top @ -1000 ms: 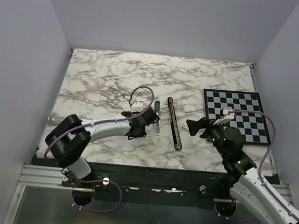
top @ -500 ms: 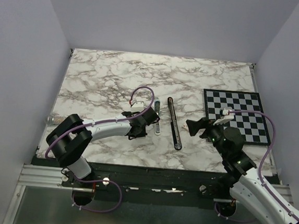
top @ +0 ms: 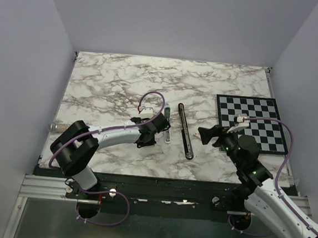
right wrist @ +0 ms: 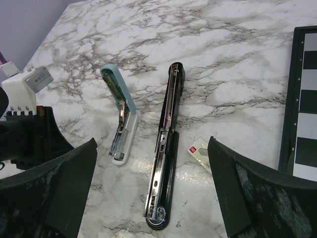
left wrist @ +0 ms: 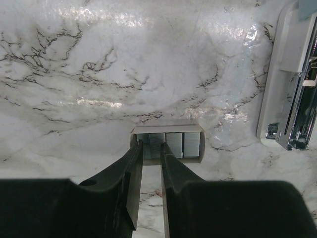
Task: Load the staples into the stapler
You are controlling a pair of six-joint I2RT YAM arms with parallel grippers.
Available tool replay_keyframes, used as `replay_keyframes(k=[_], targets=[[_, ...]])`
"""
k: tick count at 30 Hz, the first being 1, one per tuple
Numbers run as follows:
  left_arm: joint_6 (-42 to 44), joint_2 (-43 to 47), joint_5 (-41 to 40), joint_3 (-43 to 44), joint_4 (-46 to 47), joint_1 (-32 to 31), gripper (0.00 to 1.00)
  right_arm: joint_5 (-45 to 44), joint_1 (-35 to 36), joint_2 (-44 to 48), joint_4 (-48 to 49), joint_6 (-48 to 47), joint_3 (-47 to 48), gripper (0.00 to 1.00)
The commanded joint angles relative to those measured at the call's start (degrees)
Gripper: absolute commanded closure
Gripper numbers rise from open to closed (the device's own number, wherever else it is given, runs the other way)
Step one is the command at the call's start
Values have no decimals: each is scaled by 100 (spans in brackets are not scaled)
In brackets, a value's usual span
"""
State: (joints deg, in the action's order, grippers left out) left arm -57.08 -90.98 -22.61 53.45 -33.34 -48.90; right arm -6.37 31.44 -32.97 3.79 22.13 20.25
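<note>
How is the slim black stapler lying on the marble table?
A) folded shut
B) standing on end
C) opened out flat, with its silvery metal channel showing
C: the slim black stapler lies stretched out flat on the marble table, with the silvery channel along its length facing up.

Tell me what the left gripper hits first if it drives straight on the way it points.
The staples in their small open box: the left gripper has its fingertips right at the box's near edge, narrow jaws lined up with the two leftmost strips. Whether they touch it is unclear.
</note>
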Motion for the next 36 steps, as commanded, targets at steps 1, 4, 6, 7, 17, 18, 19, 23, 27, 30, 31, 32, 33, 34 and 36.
replay_keyframes(k=[1, 4, 6, 7, 17, 18, 19, 23, 27, 30, 31, 32, 33, 34, 36], targets=[[-49, -25, -182, 157, -243, -58, 72, -84, 38, 45, 60, -68, -83, 0], [-49, -95, -182, 166, -243, -67, 72, -84, 46, 45, 60, -77, -83, 0], [-58, -104, -182, 166, -252, -67, 72, -92, 46, 54, 60, -77, -83, 0], [-66, -87, -174, 157, -234, -75, 72, -92, 46, 45, 60, -77, -83, 0], [-84, 28, -209, 227, -182, -102, 71, -75, 55, 63, 69, -95, -83, 0], [-84, 19, -191, 218, -155, -102, 70, -75, 55, 63, 69, -95, -83, 0], [-84, 28, -165, 227, -129, -110, 70, -75, 55, 63, 69, -95, -83, 0], [-93, 2, -191, 227, -67, -102, 68, -66, 64, 72, 69, -104, -83, 0], [-84, -78, -226, 218, -93, -102, 68, -75, 64, 89, 60, -104, -83, 0], [-84, -122, -209, 210, -85, -102, 68, -57, 64, 89, 69, -112, -83, 0], [-84, -122, -209, 183, -85, -102, 68, -57, 64, 89, 69, -112, -83, 0], [-84, -139, -209, 175, -85, -102, 68, -49, 64, 89, 69, -112, -83, 0], [-84, -131, -200, 174, -85, -102, 69, -48, 64, 98, 69, -112, -91, 0], [-75, -148, -200, 174, -93, -102, 69, -48, 64, 89, 69, -112, -91, 0], [-75, -174, -200, 174, -93, -102, 69, -48, 64, 89, 69, -112, -83, 0]])
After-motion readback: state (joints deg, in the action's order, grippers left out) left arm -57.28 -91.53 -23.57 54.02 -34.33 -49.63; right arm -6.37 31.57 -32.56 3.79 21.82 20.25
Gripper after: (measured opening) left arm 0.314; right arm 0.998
